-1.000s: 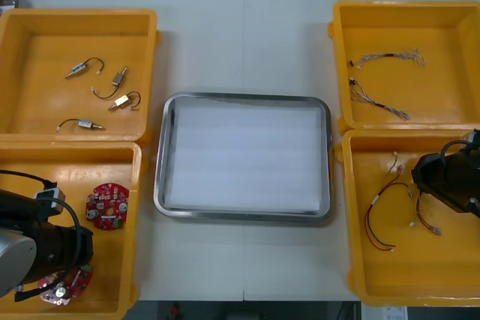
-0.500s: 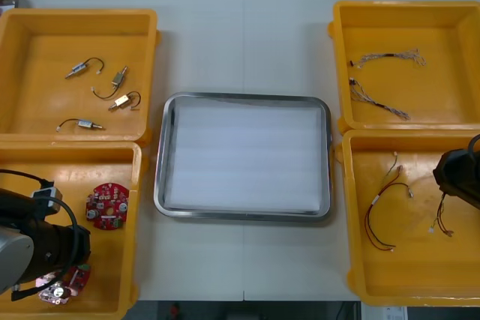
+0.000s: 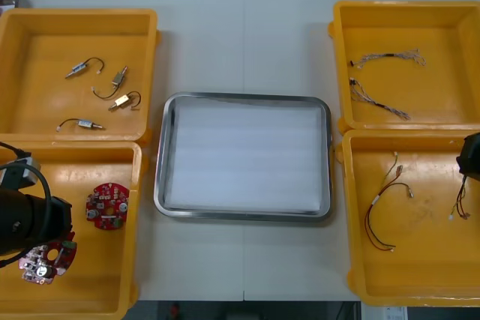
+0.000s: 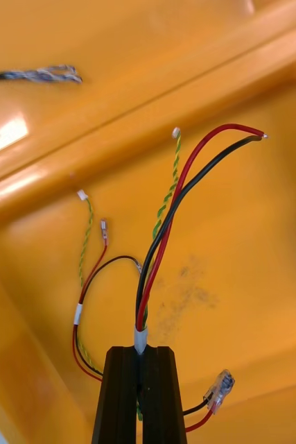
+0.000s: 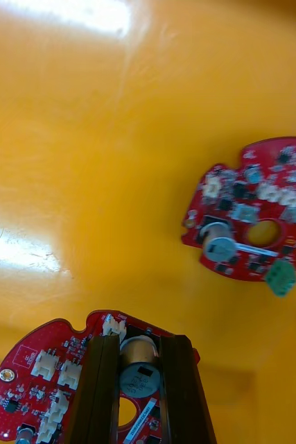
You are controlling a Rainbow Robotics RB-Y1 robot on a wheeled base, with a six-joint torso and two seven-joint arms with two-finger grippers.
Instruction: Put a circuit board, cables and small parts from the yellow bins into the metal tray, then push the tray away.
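Clamping a circuit board (image 5: 44, 368), left claw (image 5: 139, 345), right claw (image 4: 139, 352) pinching red-and-black cable (image 4: 182, 187)

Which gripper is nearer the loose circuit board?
Left. The left gripper, gripping a second board, is beside the circuit board; the right gripper holds a cable across the table.

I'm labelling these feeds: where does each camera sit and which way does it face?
Front view: above the arms, steeply down onto the table; arms at both side edges.
Left wrist view: on that wrist, facing a yellow bin; left gripper shut on a circuit board.
Right wrist view: on that wrist, facing another bin; right gripper shut on a cable.
Front and left wrist views share the loose board.
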